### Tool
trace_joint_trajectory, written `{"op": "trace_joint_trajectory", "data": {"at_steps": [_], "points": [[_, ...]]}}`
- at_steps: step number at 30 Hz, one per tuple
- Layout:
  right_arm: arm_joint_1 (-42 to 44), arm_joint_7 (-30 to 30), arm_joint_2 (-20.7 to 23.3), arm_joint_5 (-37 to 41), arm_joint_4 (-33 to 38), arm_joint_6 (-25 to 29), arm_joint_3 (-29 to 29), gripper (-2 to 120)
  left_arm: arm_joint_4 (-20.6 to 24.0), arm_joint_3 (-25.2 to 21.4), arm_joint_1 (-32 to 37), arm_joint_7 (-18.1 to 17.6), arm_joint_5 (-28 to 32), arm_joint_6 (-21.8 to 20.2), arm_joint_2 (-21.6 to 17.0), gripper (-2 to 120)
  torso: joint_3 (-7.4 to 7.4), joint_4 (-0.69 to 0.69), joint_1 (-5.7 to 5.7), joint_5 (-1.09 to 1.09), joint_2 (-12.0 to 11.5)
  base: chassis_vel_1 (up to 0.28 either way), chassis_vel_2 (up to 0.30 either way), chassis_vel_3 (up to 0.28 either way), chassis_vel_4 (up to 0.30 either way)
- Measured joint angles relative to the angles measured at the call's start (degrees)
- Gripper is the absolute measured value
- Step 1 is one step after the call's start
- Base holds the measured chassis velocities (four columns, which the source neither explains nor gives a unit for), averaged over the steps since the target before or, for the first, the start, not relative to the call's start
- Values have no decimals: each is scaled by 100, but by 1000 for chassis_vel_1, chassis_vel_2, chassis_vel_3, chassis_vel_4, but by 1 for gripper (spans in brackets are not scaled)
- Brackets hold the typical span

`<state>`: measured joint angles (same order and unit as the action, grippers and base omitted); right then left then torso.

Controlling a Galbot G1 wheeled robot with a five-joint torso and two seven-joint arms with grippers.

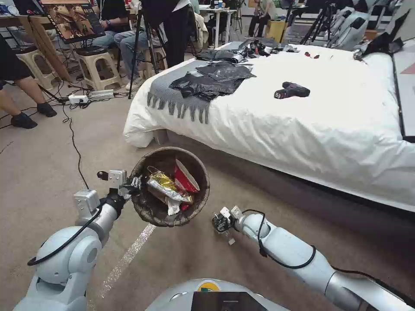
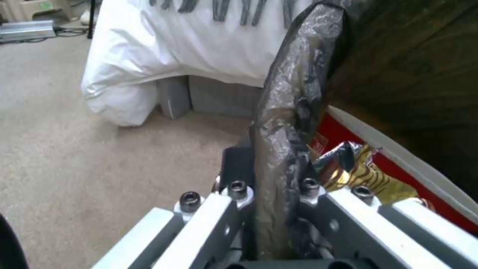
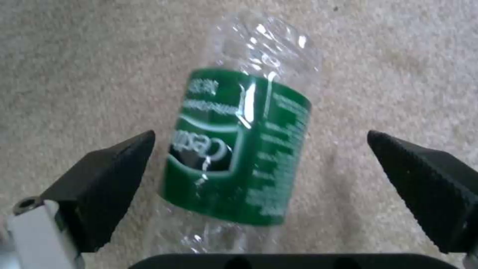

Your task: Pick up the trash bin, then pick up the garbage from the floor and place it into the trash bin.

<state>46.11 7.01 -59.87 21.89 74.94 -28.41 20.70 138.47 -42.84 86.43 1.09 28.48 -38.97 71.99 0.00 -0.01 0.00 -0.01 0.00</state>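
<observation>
- The right gripper [image 3: 259, 164] points down at the carpet [image 1: 39, 164] with its two black fingers [image 3: 104, 183] spread wide apart, touching nothing.
- Between those fingers lies a crushed clear bottle [image 3: 244, 149] with a green label, flat on the carpet and clear of both pads; it sits nearer the finger on the picture's left side.
- In the head view the right gripper [image 1: 222, 222] hangs low over the floor at about four o'clock from the trash bin [image 1: 149, 207], just beside its rim.
- The left gripper [image 2: 271, 198] is clamped on the bin's rim [image 2: 294, 101], one finger outside the wall and one inside, the dark liner bag pinched between them.
- Seen from the head, the left gripper [image 1: 129, 186] grips the rim at nine o'clock and holds the bin off the floor, mouth tilted toward the camera.
- Inside the bin rest a gold-and-silver snack wrapper [image 1: 164, 185], a red-and-white paper bowl and a scrap of white tissue [image 1: 173, 207].
- Beyond the bin, from twelve to three o'clock, stands a bed [image 1: 328, 129] under a white cover, carrying a grey fringed throw [image 1: 173, 97], black plastic bags [image 1: 212, 80] and a dark cordless drill [image 1: 292, 90].
- A power strip [image 1: 88, 97] and its cable lie on the carpet at eleven o'clock from the bin.
</observation>
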Motion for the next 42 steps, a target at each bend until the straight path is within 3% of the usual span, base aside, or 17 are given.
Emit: {"op": "trace_joint_trajectory", "data": {"at_steps": [18,23,31,37,42], "points": [[18,-54,-155,355,-154,-8,-131,36,13,12,-6,-3,-14,3,22,2,-1,-1,0,-1,0,0,0,0,0],[49,-58,-168,395,-176,10,-182,27,13,12,-11,-5,-14,5,30,2,-1,0,0,0,1,0,0,0,0],[163,-120,-122,396,-42,54,-309,27,11,10,-20,-8,-15,7,32,2,0,2,0,3,0,0,0,0,0],[332,-169,212,528,632,58,-546,27,11,-19,4,-7,-7,8,19,2,0,1,0,1,0,0,0,0,0],[563,-136,769,800,1600,67,-974,27,15,-39,19,-6,5,8,5,2,0,0,0,1,0,0,0,0,0]]}}
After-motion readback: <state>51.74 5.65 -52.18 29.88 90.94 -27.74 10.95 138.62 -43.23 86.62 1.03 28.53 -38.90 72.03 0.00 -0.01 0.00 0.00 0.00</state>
